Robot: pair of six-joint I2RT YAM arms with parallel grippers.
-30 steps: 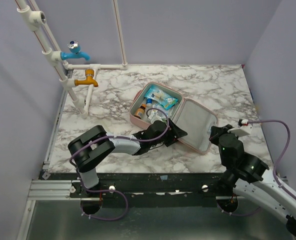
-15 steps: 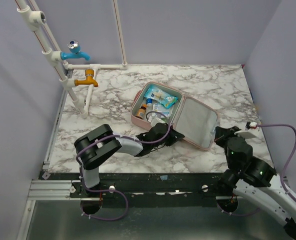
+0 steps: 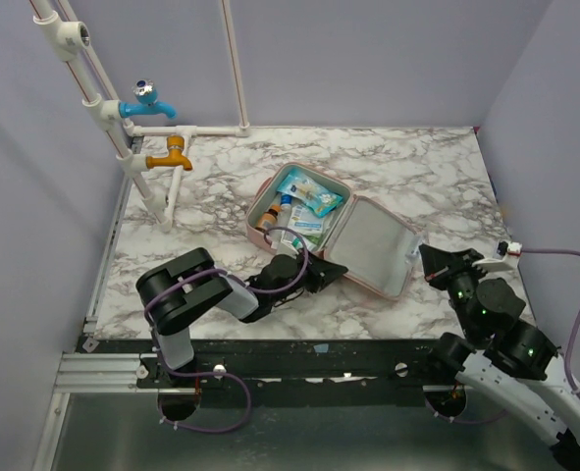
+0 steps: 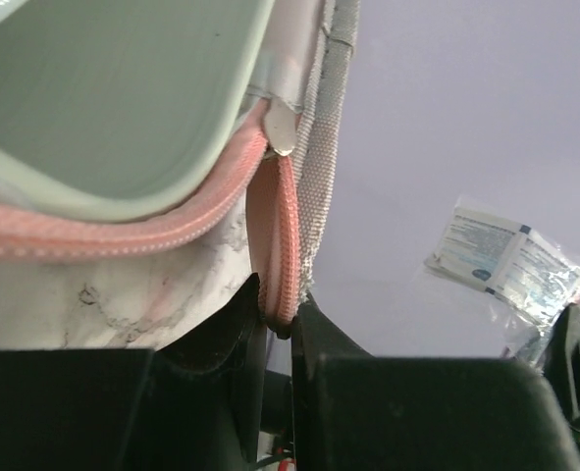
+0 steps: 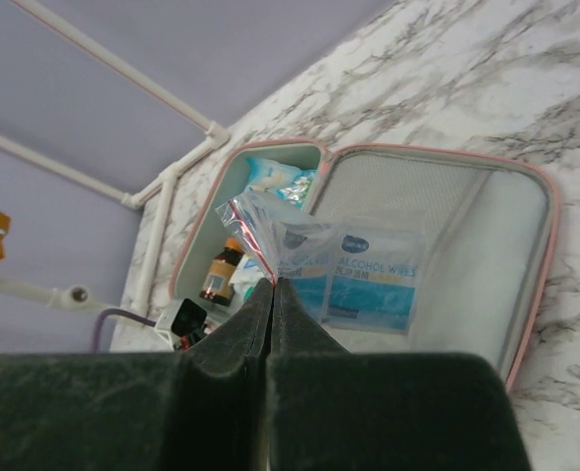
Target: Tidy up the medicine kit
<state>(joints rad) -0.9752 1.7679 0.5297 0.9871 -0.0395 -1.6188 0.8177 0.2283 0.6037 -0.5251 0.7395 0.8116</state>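
Since a second ago the left hand (image 4: 278, 320) has pinched shut, and the medicine kit (image 3: 373, 245) has slid and turned a little toward the left side of the bench (image 3: 221, 177). The right arm has risen a little.

The kit lies open in the middle of the bench, its tray half on the left and its pale lid spread to the right. The left hand's fingers are clamped on the pink zippered rim at the near edge, close to the hinge. That is probably to steady or reposition the soft case so it does not skid while it is being loaded.

The right hand (image 5: 272, 285) is fully closed on the top corner of a clear bag (image 5: 343, 270) of alcohol-wipe sachets, which hangs freely in front of the open lid. Holding it by the corner likely lets it be lowered flat into the lid.

An amber bottle (image 5: 218, 276) and blue-white packets (image 3: 309, 193) already sit in the tray half, so the hanging bag seems to be the next item to go in.
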